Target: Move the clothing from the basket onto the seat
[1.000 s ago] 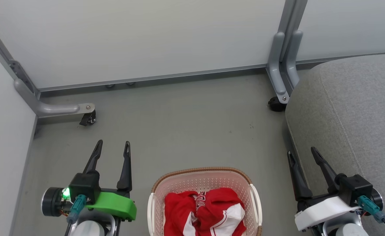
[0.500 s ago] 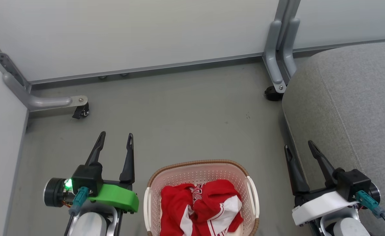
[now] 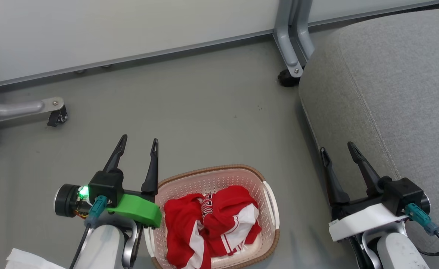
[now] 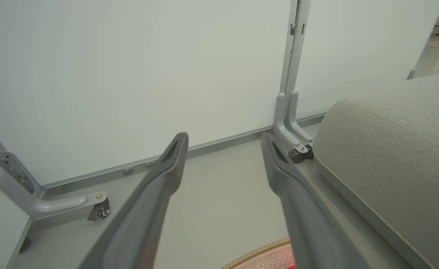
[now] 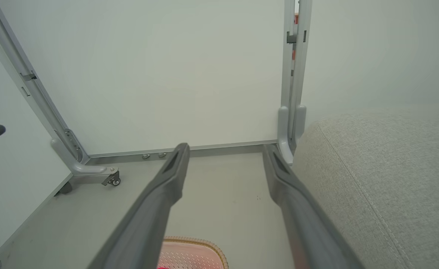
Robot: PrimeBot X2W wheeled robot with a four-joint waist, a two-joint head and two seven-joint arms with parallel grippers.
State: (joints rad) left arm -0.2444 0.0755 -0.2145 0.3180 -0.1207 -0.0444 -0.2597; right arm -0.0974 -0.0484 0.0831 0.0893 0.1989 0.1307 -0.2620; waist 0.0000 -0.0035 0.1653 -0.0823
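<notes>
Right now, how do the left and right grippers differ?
The left gripper has a green housing; the right gripper has a white one. The left gripper hangs beside the basket rim, the right gripper beside the seat edge. Both have their fingers spread open, hold nothing, and point toward the wall.

Head view steeply down from above, wrist views low, facing partition wall [image 4: 129,74], all sharing seat [image 3: 391,93]

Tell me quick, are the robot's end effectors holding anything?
Left end effector: open, holding nothing.
Right end effector: open, holding nothing.
</notes>
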